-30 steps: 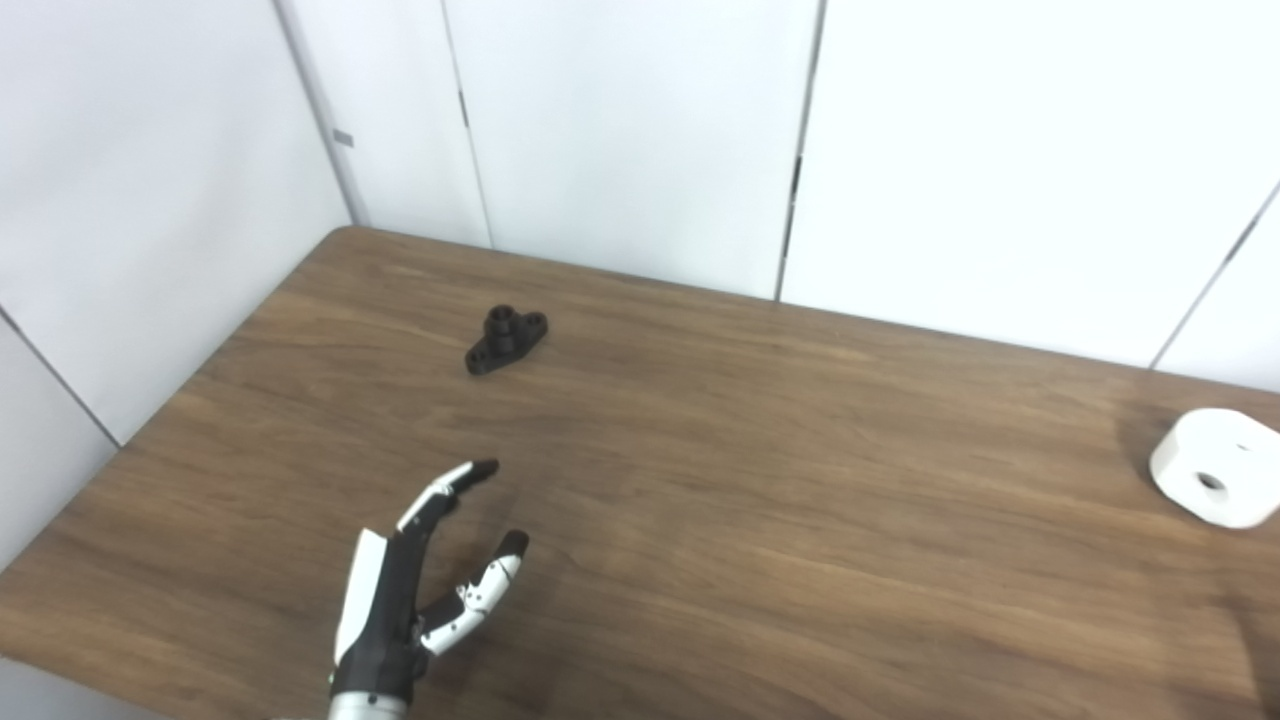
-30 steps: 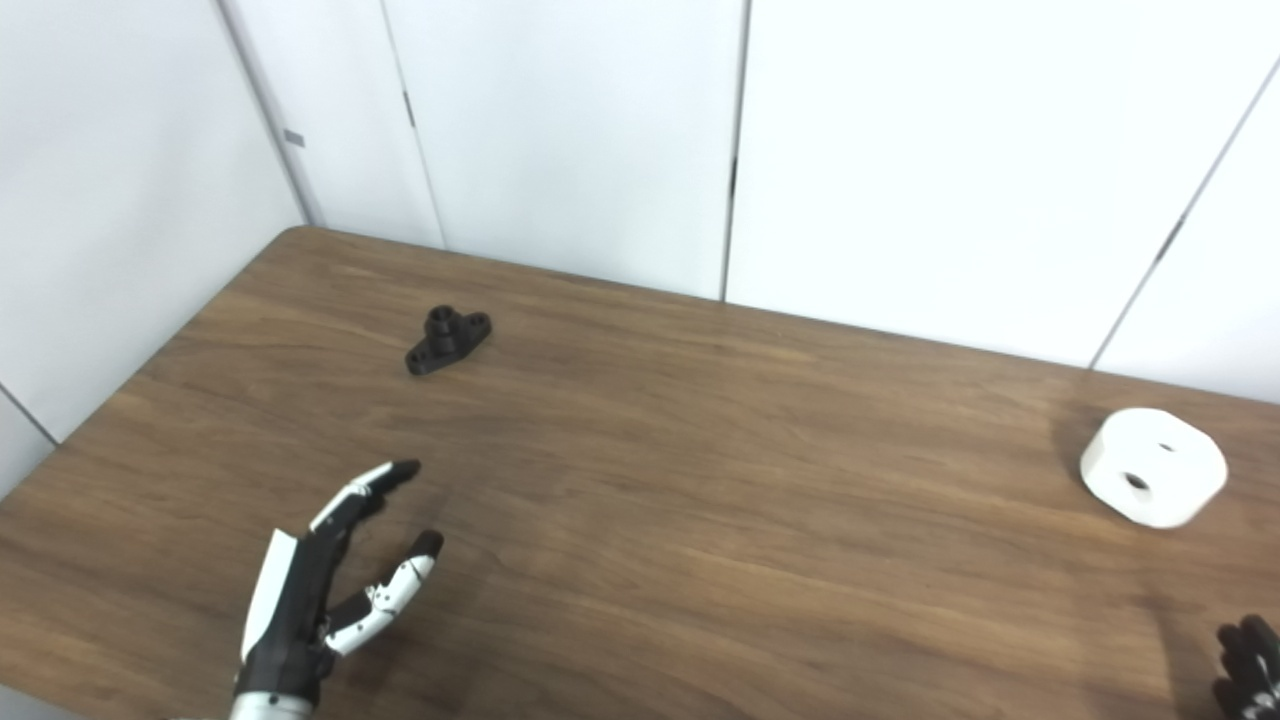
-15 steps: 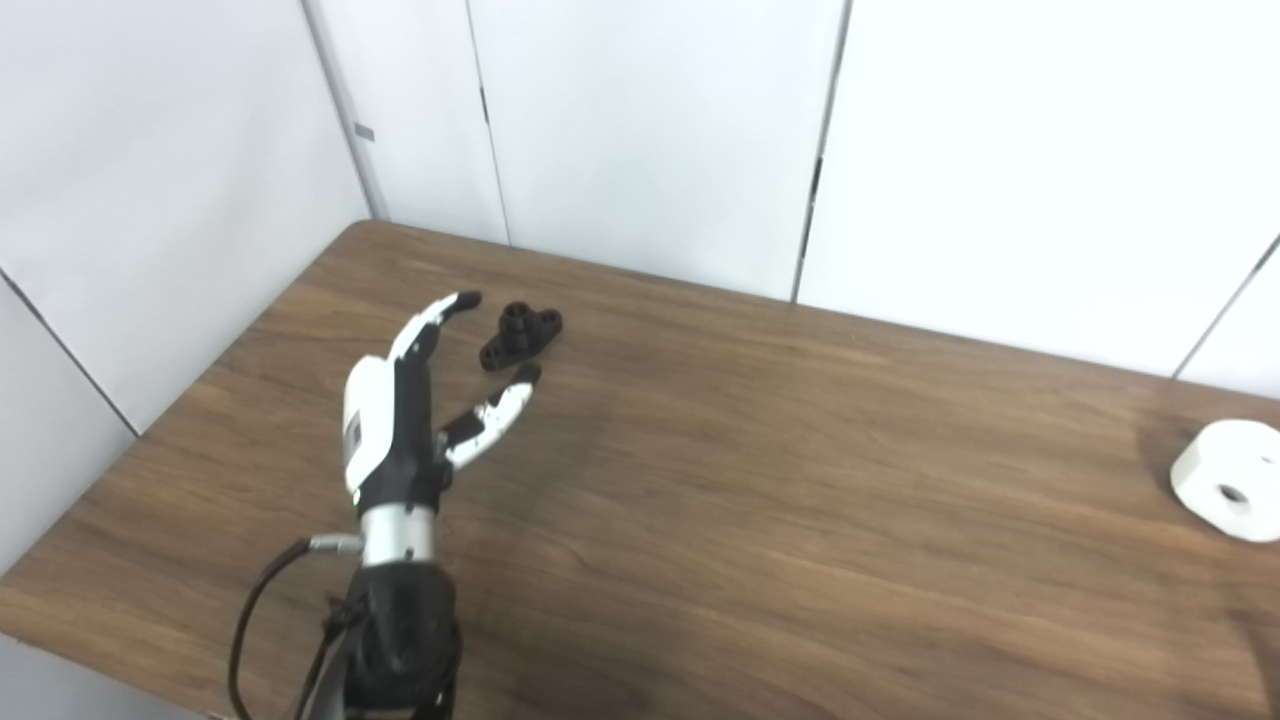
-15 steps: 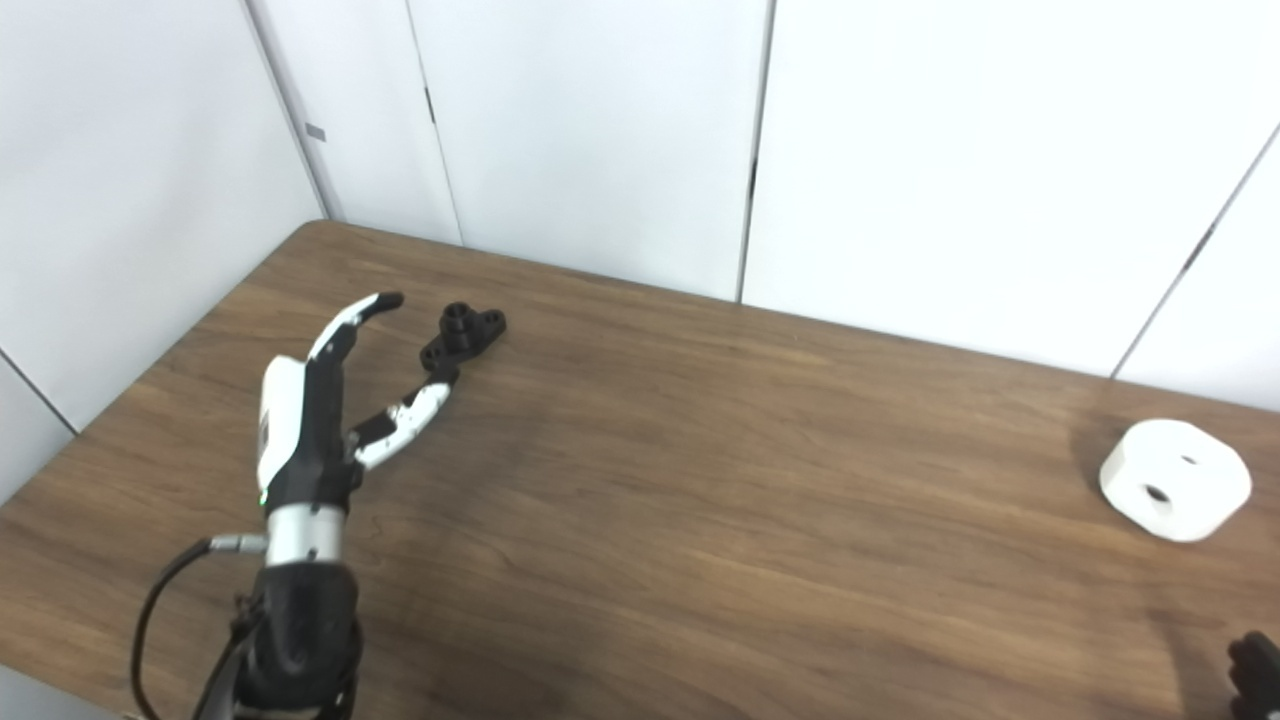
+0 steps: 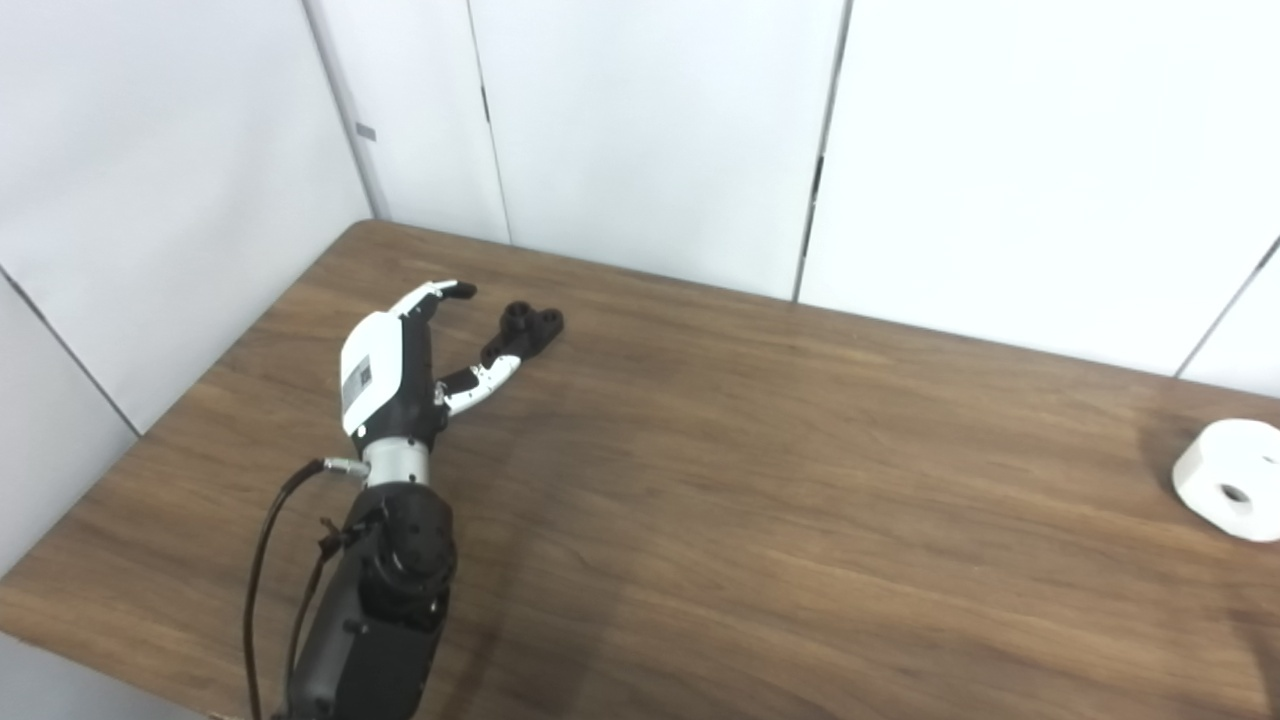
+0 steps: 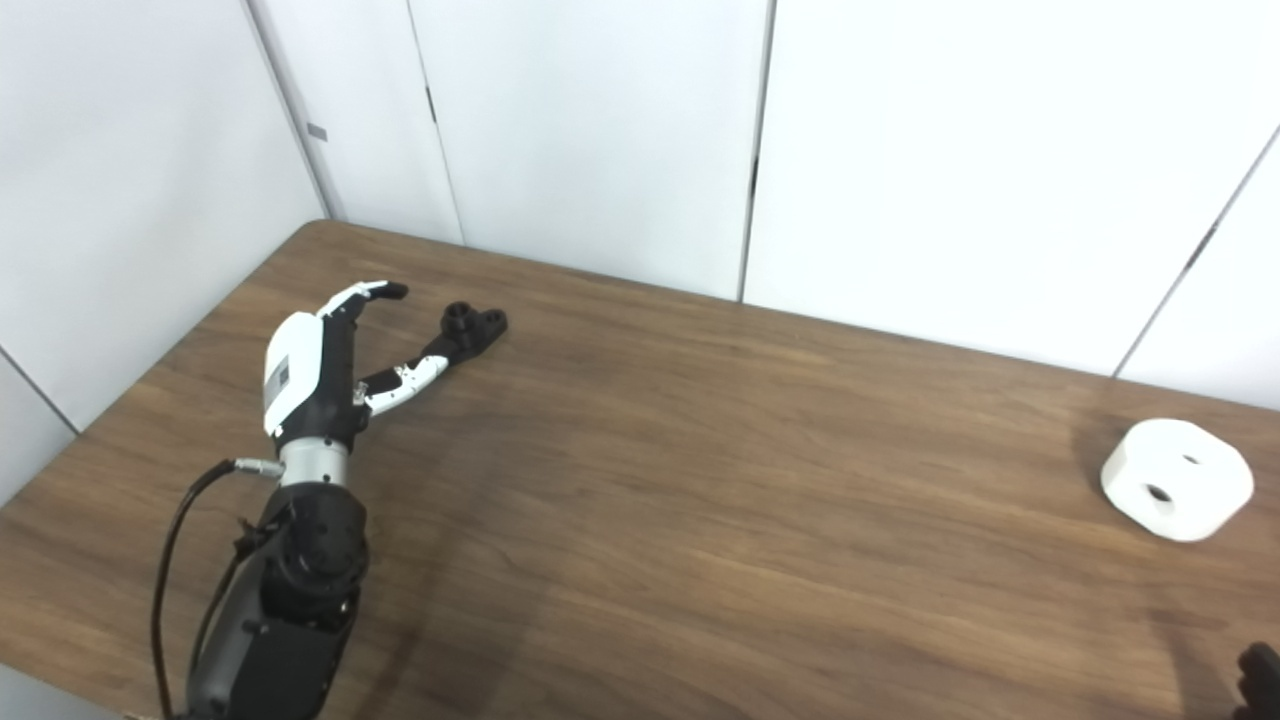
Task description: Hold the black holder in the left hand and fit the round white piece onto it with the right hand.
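Here the left hand [image 5: 395, 365] is spread, empty, its thumb reaching the black holder [image 5: 525, 333]. It should straddle the holder before closing. The right hand's state is unclear.

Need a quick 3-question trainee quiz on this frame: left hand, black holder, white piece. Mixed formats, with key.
1. True or false: the left hand has already lifted the black holder off the table.
2. Multiple choice. Where does the round white piece lie? A) beside the holder B) near the table's right edge, far from the holder C) in the right hand
3. Fill in: the left hand's fingers are ___, with the holder lying at the thumb's tip.

Key
1. False: the holder lies on the table, and the hand is not closed on it.
2. B. Only a dark tip of the right hand shows at the right eye view's lower corner.
3. apart
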Robot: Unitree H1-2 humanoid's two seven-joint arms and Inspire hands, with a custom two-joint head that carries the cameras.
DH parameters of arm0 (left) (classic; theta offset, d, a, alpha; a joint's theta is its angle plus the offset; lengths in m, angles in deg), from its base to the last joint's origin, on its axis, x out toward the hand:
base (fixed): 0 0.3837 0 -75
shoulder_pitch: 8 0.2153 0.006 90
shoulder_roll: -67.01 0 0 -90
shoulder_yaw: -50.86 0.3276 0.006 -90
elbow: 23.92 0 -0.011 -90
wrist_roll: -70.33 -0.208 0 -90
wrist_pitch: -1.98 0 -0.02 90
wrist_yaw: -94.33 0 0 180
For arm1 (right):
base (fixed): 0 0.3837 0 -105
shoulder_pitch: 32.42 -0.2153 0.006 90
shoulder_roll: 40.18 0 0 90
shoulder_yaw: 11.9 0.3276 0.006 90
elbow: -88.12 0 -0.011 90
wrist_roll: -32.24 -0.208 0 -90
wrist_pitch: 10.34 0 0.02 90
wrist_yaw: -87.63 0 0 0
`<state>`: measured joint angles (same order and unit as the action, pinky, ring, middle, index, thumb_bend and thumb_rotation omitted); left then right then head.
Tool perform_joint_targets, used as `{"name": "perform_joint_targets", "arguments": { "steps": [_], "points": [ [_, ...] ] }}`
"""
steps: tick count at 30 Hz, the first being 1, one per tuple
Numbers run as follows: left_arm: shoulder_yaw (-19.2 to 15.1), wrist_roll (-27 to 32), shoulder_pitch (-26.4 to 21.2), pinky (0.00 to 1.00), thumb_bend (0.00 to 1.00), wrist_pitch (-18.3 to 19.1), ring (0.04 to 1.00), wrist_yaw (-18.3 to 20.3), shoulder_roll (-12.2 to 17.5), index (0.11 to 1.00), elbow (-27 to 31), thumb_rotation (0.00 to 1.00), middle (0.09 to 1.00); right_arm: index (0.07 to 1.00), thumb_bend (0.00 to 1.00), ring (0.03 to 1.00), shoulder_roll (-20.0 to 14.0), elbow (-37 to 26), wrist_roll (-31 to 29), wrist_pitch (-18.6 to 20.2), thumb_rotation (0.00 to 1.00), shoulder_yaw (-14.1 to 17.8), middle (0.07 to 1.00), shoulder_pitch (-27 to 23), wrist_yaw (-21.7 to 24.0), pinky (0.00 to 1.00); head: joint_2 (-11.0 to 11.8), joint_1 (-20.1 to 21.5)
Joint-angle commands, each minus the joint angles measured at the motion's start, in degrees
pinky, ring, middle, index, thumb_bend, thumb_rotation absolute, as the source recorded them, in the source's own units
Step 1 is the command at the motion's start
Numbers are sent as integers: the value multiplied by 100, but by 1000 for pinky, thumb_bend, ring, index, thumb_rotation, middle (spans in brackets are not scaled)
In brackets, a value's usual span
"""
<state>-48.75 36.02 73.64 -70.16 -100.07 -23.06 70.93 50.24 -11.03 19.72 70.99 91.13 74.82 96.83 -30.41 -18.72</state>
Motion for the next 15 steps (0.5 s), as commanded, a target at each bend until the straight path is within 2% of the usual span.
{"name": "perform_joint_targets", "arguments": {
  "steps": [1,6,11,15],
  "points": [
    [55,-247,-248,865,808,15,899,-91,258,744,-89,331,854,920,768,970,137,240,6,25,1000,-67,947,288,-21,1000,-10,-2],
    [267,-457,-420,920,803,259,912,1,484,757,-428,361,864,926,776,976,123,211,38,30,1000,-76,950,311,-16,1000,-33,5],
    [397,-489,-582,935,814,239,899,-51,626,750,-822,351,854,935,789,982,122,220,13,-5,1000,-83,962,315,13,1000,-35,13],
    [514,-556,-706,946,812,528,908,69,697,755,-1018,357,861,940,792,989,130,191,-1,9,999,-93,969,325,14,1000,-45,32]
  ]
}}
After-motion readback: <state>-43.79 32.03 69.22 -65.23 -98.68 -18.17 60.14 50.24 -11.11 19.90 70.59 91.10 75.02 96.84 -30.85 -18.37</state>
